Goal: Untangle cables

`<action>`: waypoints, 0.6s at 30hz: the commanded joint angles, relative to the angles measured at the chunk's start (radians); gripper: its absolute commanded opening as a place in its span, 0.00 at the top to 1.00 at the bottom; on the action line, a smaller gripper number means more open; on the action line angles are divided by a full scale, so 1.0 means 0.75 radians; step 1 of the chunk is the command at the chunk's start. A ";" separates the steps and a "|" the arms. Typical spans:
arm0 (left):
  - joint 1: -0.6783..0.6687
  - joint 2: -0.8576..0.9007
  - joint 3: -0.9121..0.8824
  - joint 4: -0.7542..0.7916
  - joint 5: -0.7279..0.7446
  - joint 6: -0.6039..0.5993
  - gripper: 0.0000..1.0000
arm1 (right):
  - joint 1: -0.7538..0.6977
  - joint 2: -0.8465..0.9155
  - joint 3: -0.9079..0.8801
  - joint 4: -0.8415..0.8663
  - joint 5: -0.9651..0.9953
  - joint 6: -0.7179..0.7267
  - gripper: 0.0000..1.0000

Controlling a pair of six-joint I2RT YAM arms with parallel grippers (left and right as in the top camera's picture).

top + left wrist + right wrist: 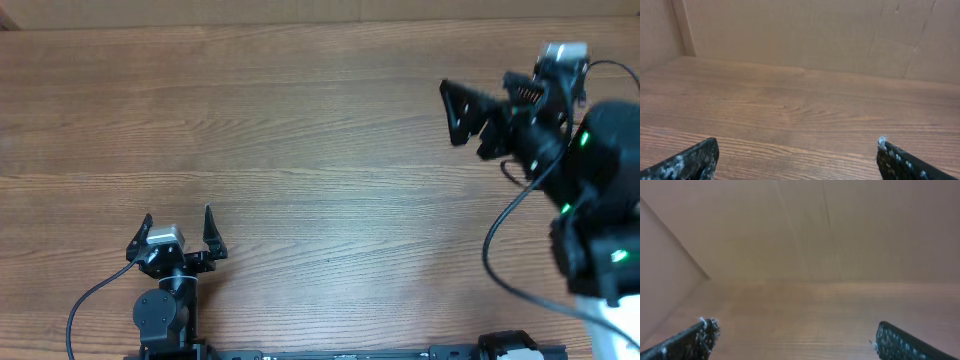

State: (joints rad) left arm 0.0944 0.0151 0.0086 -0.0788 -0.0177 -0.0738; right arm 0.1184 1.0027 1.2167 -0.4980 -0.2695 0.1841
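Note:
Thin black cables show at the right of the table, partly hidden by my right arm. My left gripper (178, 216) is open and empty, low at the front left of the wooden table (300, 140), its fingers pointing toward the back. In the left wrist view the left gripper (798, 142) has only bare wood between its fingers. My right gripper (449, 112) is open and empty, raised at the back right and pointing left. In the right wrist view the right gripper (794, 325) shows only blurred tabletop between its fingers.
A tan cardboard wall (800, 35) stands along the table's back edge and also shows in the right wrist view (840, 230). The thick black wires fixed to the arms (500, 235) hang at the right and front left.

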 commanded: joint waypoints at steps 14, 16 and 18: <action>0.014 -0.015 -0.004 0.001 0.014 0.025 0.00 | -0.063 -0.725 -1.290 1.194 -0.002 0.003 0.00; 0.014 -0.015 -0.004 0.001 0.014 0.024 0.00 | -0.077 -0.772 -1.362 1.219 -0.002 0.003 0.00; 0.014 -0.015 -0.005 0.001 0.014 0.024 0.00 | -0.094 -0.812 -1.422 1.229 -0.002 0.003 0.00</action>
State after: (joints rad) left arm 0.0944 0.0147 0.0086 -0.0788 -0.0177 -0.0738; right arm 0.0654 0.4358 0.1989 0.4080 -0.2737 0.1833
